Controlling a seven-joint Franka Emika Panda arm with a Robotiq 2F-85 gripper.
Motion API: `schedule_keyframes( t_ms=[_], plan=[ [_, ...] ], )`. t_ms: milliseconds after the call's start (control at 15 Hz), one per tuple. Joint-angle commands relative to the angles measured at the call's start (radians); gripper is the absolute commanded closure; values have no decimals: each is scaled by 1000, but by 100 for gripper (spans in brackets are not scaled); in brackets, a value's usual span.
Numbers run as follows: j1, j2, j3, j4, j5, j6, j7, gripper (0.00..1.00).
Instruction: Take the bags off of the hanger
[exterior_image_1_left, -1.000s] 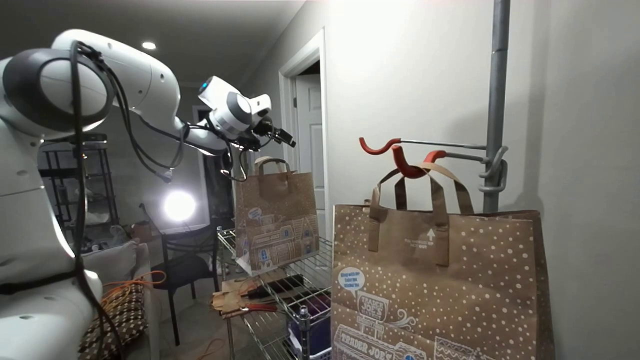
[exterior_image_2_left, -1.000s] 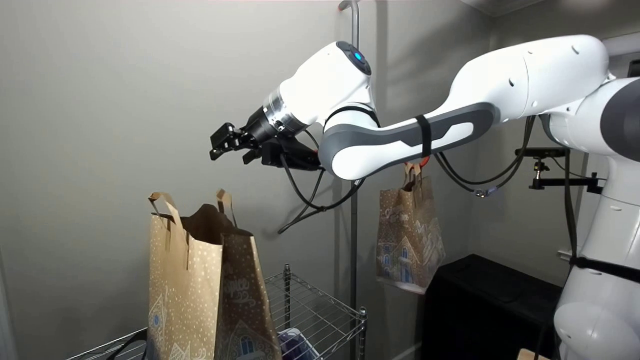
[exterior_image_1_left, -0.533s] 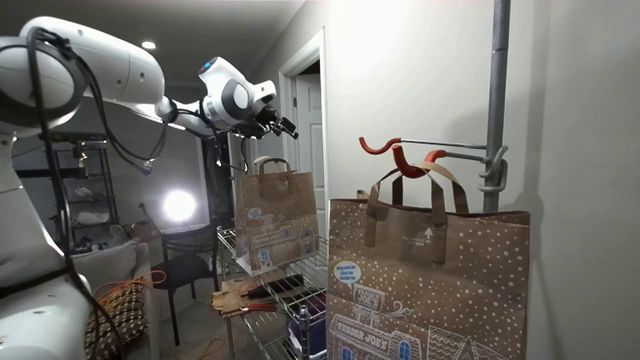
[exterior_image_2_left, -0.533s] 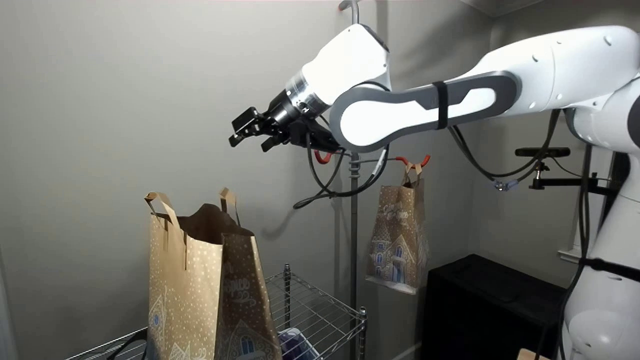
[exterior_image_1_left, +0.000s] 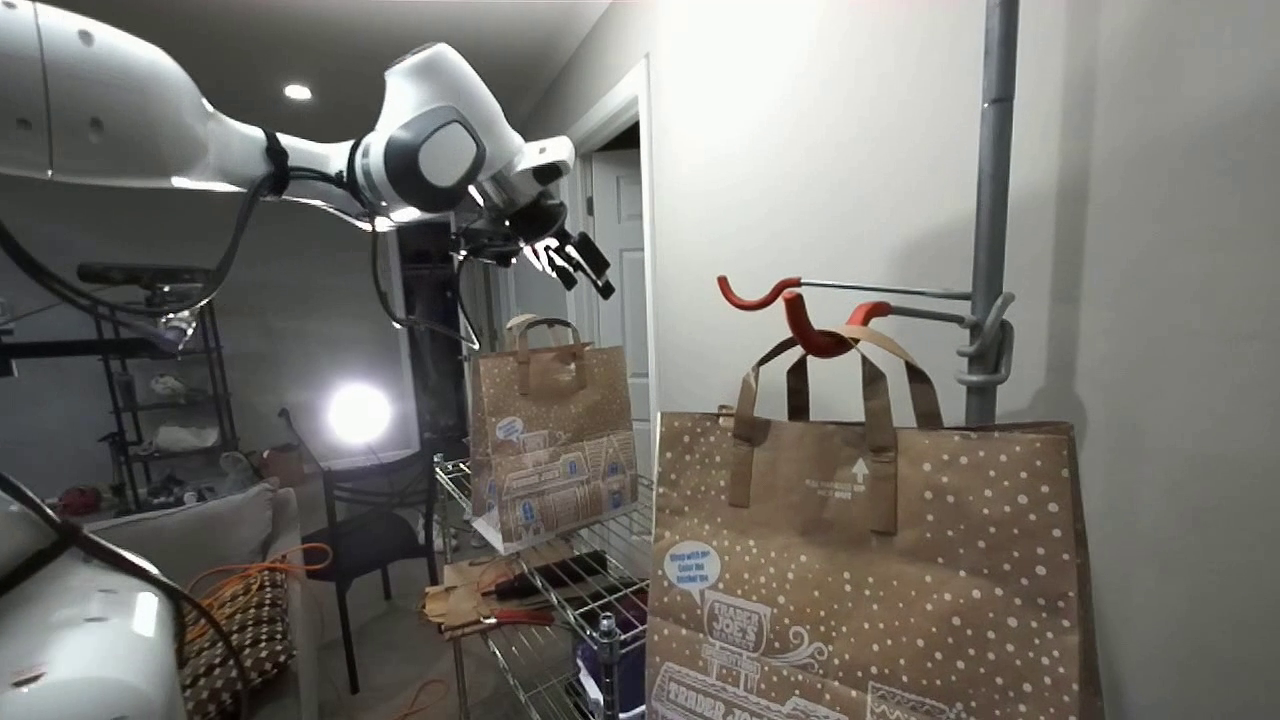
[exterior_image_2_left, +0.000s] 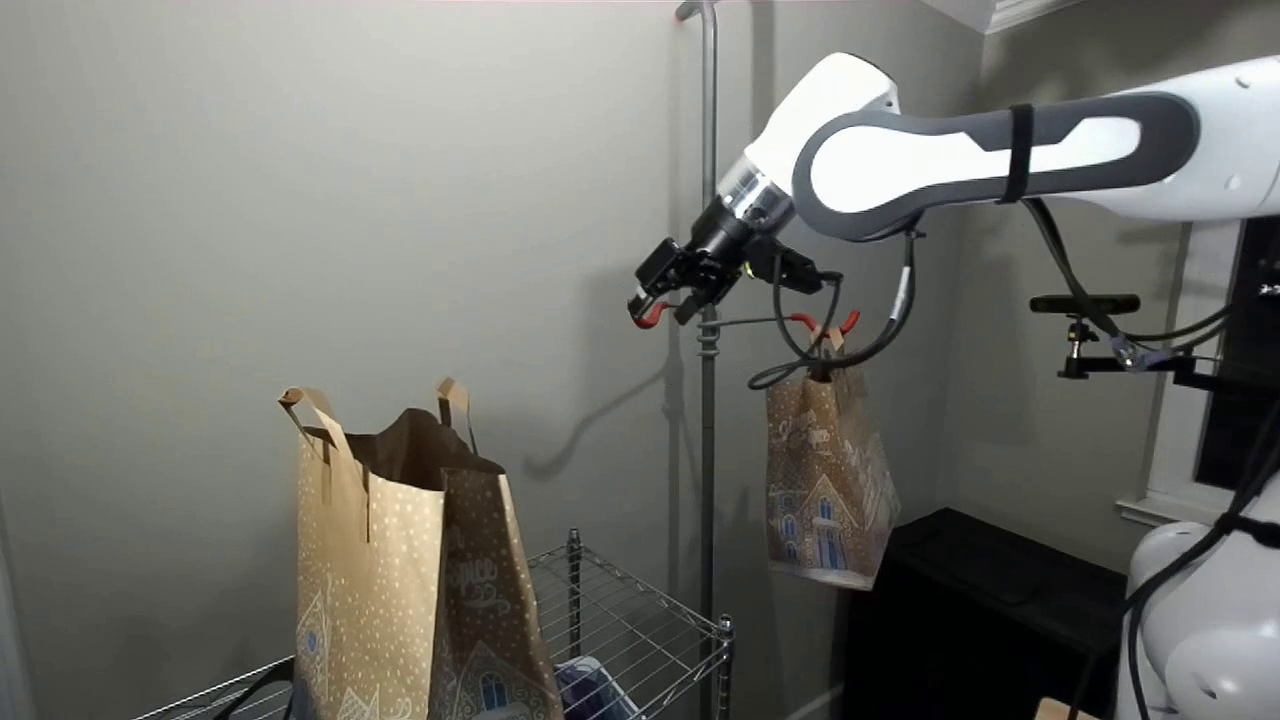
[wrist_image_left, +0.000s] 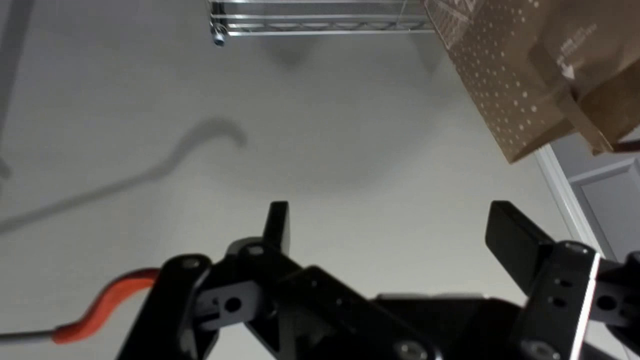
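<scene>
1. While the gripper (wrist_image_left: 395, 232) fills the bottom of the wrist view, its two fingers (wrist_image_left: 274, 222) stand spread wide, with grey wall (wrist_image_left: 350, 125) showing between them.
2. The hanger (exterior_image_1_left: 818, 344), at right of centre in an exterior view, reaches leftward from a grey pole (exterior_image_1_left: 993, 180) and ends in two red hooks.
3. Over its lower hook loop the handles (exterior_image_1_left: 877, 408) of the hanging bag (exterior_image_1_left: 900, 590), which takes up the lower right of the frame.
4. The standing bag (exterior_image_1_left: 555, 430) is upright on the wire rack (exterior_image_2_left: 574, 590), left of centre in both exterior views, and also shows in the upper right of the wrist view.
5. In both exterior views the gripper is near upper centre, angled downward, apart from both bags.
6. A lit lamp (exterior_image_1_left: 360, 412) glows at left of centre in an exterior view.
</scene>
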Motion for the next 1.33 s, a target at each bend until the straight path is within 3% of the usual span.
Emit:
schedule_keyframes(
  t_ms=[0, 200, 533, 1000, 1267],
  plan=[
    [13, -143, -95, -132, 64, -109, -108, 0],
    [-11, -223, -161, -185, 63, -214, -167, 0],
    [-125, -323, -234, -241, 18, -315, -167, 0],
    [-277, -346, -329, -279, 8, -250, -163, 0],
    [-329, -312, -378, -298, 31, -156, -143, 0]
  ],
)
